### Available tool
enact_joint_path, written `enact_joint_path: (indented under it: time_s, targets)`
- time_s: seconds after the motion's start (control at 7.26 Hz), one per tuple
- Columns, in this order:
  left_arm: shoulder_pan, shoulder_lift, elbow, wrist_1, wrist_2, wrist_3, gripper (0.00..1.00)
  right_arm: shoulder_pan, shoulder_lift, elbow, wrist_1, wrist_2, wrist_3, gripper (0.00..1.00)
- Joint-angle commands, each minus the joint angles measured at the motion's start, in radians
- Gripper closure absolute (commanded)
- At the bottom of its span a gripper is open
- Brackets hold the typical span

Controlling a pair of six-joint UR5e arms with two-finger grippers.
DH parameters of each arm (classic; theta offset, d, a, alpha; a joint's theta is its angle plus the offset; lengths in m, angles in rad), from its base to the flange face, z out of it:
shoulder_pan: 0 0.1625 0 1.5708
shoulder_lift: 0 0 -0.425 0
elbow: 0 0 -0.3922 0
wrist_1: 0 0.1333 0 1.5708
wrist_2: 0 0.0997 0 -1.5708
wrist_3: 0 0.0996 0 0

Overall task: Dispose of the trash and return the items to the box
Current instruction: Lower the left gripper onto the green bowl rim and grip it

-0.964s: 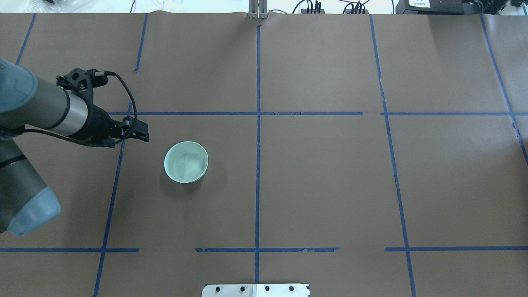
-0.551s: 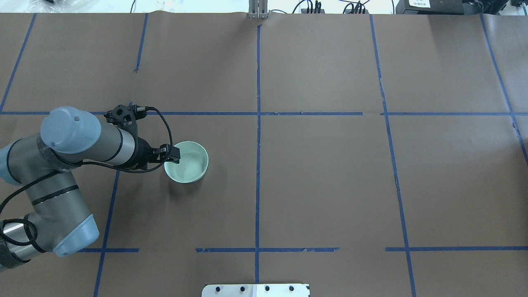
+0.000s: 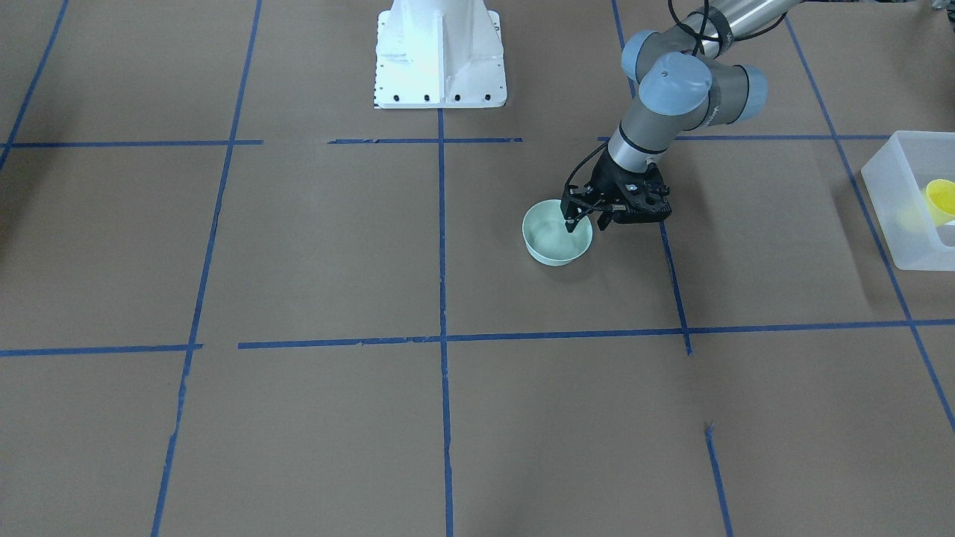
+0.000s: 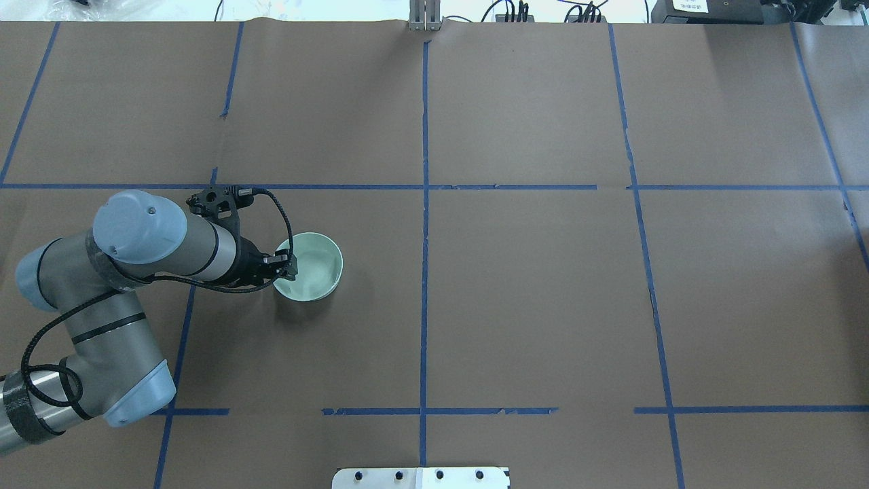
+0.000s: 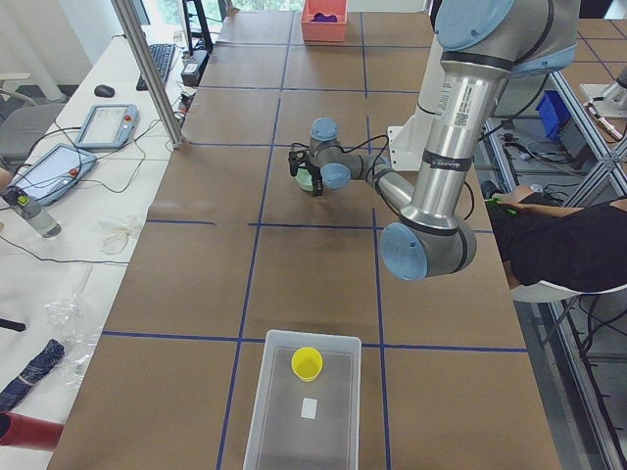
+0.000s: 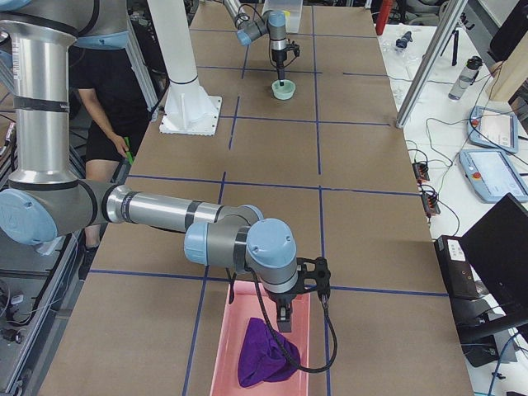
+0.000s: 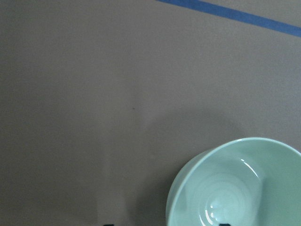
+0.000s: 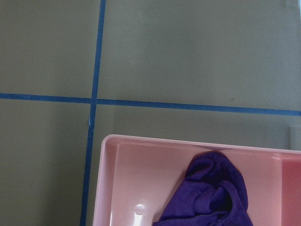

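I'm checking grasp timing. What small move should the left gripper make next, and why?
Probably shut the left gripper on the bowl rim: it looks open, straddling the wall, one finger inside and one outside.

In the overhead view, 1 bowl (image 4: 307, 267) sits on the table (image 4: 543, 305), left of centre, with the left gripper (image 4: 288, 265) at its left rim. In the front-facing view, the box (image 3: 891, 216) lies at the right edge, well apart from the bowl, with the cup (image 3: 941, 201) inside. In the right-side view, a tray (image 6: 247, 309) at the bottom holds a cloth (image 6: 264, 359); the right gripper (image 6: 285, 323) seems to hang above it.
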Motion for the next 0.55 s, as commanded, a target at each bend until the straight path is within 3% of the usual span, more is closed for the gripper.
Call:
enact_joint_path:
  time_s: [0.0,0.28,0.41]
  targets:
    - [0.0,0.0,-0.008,0.002,-0.006,-0.002,1.0,-0.036,-0.007,0.07,-0.029,0.002,0.048,0.0]
    - [-0.012,0.018,-0.043,0.007,-0.016,0.0,1.0,-0.047,-0.001,0.087,-0.024,0.006,0.118,0.0]
    - [-0.03,0.058,-0.102,0.036,-0.067,0.009,1.0,-0.047,-0.001,0.087,-0.02,0.006,0.108,0.0]
